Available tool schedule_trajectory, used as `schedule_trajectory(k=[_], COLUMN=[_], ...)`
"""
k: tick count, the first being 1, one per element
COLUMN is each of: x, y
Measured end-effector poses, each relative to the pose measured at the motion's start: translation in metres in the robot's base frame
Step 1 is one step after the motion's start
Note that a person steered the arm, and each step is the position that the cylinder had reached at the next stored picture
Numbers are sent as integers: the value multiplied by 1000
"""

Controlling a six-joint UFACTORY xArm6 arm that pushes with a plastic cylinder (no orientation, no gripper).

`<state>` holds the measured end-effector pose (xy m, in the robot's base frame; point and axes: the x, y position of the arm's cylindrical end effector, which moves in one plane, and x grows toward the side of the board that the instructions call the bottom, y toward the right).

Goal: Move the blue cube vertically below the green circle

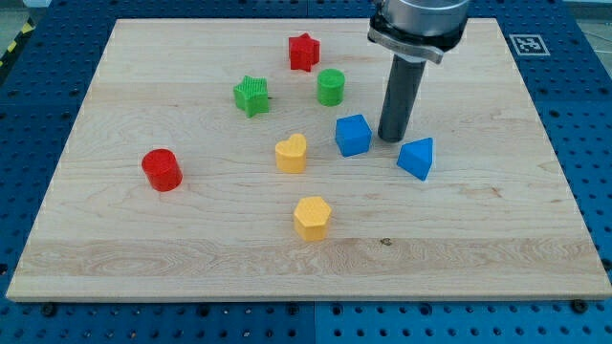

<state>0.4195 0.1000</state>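
My tip (391,139) stands just right of the blue cube (353,135), below the green circle (331,87).

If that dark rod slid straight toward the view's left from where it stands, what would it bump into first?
Most likely the blue cube, which sits just left of my tip, close beside it. Depth is hard to judge, so it might only clip the cube's upper edge.

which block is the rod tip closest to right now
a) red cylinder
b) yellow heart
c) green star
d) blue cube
d: my tip sits just to the view's right of the blue cube, between it and the blue triangular block, while the red cylinder, yellow heart and green star lie farther toward the view's left.
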Motion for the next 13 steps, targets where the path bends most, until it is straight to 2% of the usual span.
schedule_trajectory(k=[1,3,5,7,12,13], x=[-26,-27,-19,24,19,18], y=[1,68,68,69,66,44])
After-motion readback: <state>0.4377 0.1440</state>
